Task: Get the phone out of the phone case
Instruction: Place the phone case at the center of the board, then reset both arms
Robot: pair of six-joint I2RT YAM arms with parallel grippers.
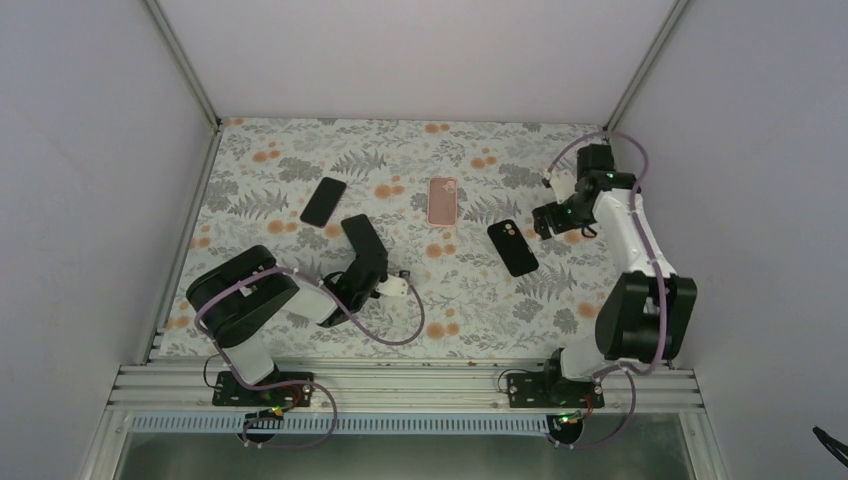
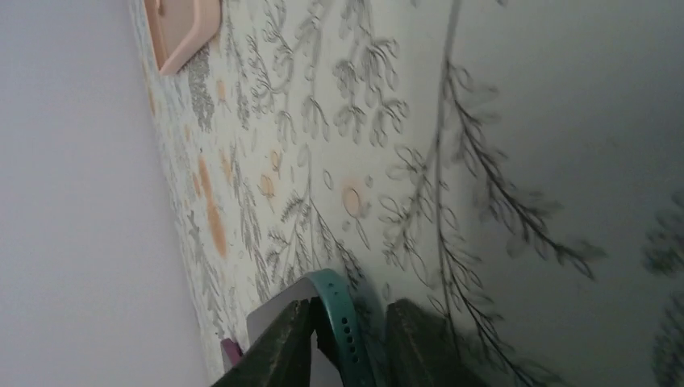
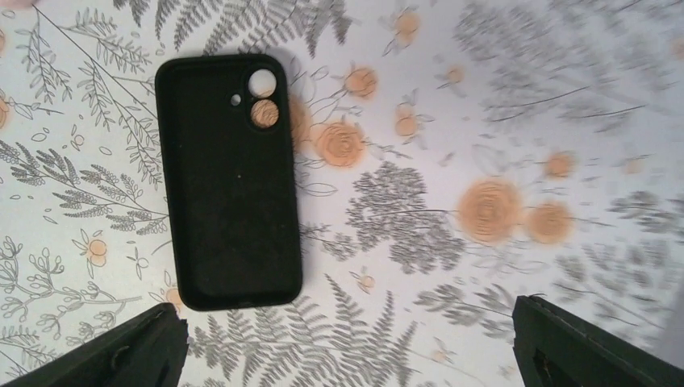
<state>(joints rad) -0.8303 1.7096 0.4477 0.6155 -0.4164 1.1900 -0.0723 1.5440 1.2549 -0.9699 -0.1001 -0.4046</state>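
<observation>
The pale pink phone case (image 1: 442,200) lies flat at the middle back of the floral table; its corner shows in the left wrist view (image 2: 184,32). I cannot tell whether a phone is in it. My left gripper (image 1: 396,287) is low over the table, in front and left of the case. Its fingers (image 2: 284,347) stand close together around the teal perforated edge of a phone. My right gripper (image 1: 545,218) is open and empty, its fingertips (image 3: 145,351) wide apart above the table to the right of the case.
A black phone (image 1: 323,201) lies at the back left. A black case with a camera cut-out (image 1: 512,247) lies between the pink case and my right gripper and fills the upper left of the right wrist view (image 3: 228,185). White walls enclose the table.
</observation>
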